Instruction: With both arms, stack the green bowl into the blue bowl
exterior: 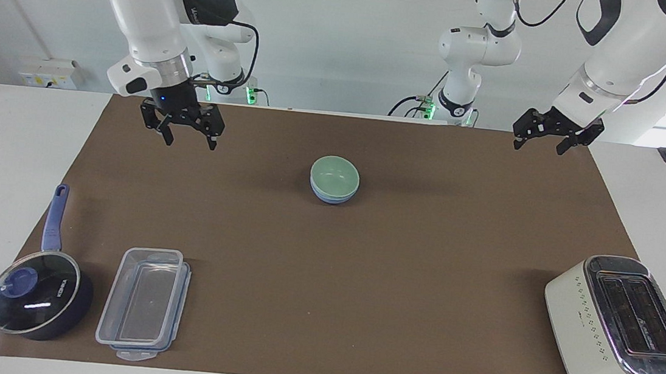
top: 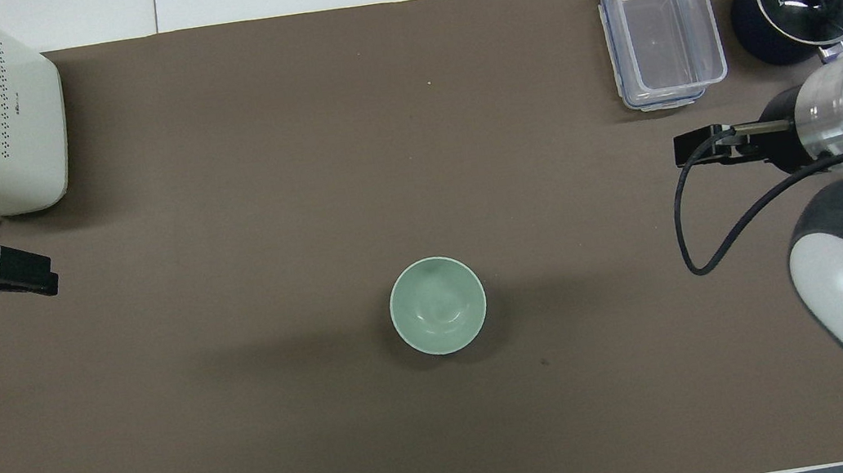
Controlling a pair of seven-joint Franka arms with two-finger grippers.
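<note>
The pale green bowl [exterior: 335,174] sits nested inside the light blue bowl [exterior: 332,198] on the brown mat, in the middle of the table's width and nearer the robots. In the overhead view only the green bowl [top: 438,304] shows; the blue one is hidden under it. My right gripper [exterior: 189,141] hangs open and empty above the mat toward the right arm's end, well apart from the bowls; it also shows in the overhead view [top: 698,148]. My left gripper [exterior: 538,147] is open and empty, held up over the mat's corner at the left arm's end, and shows in the overhead view [top: 40,278].
A white toaster [exterior: 619,327] stands toward the left arm's end, farther from the robots. A clear lidded container [exterior: 143,303] and a dark blue saucepan with glass lid [exterior: 35,299] stand toward the right arm's end. Two smaller white arms [exterior: 474,48] stand at the back.
</note>
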